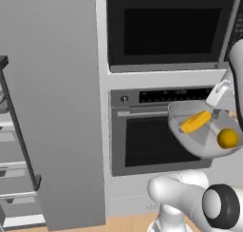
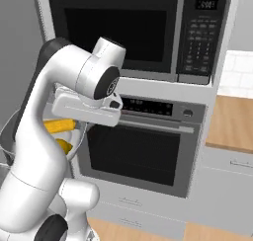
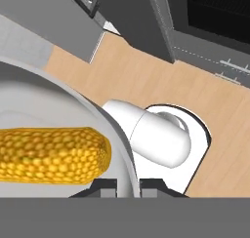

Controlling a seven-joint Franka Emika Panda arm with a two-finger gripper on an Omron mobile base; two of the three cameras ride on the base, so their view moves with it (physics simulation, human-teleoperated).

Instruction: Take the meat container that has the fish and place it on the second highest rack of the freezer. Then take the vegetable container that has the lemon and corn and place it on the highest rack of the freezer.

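My jaws are clamped on the bowl (image 1: pixel 205 131) rim, corn (image 1: pixel 195 121) and lemon (image 1: pixel 228 138) inside. I'd keep it level and swing left to the freezer's (image 1: pixel 52 107) top rack.

Two base cameras behind the arm facing the oven (image 1: pixel 159 131) both show, hand camera close over the corn (image 3: pixel 51 155)

No writing can be read anywhere. The microwave (image 2: pixel 133 27) has a small lit display (image 2: pixel 206 4) above its keypad (image 2: pixel 197 42), and the oven (image 2: pixel 143 146) below it has a display strip (image 2: pixel 146 106); every character is too blurred to make out.
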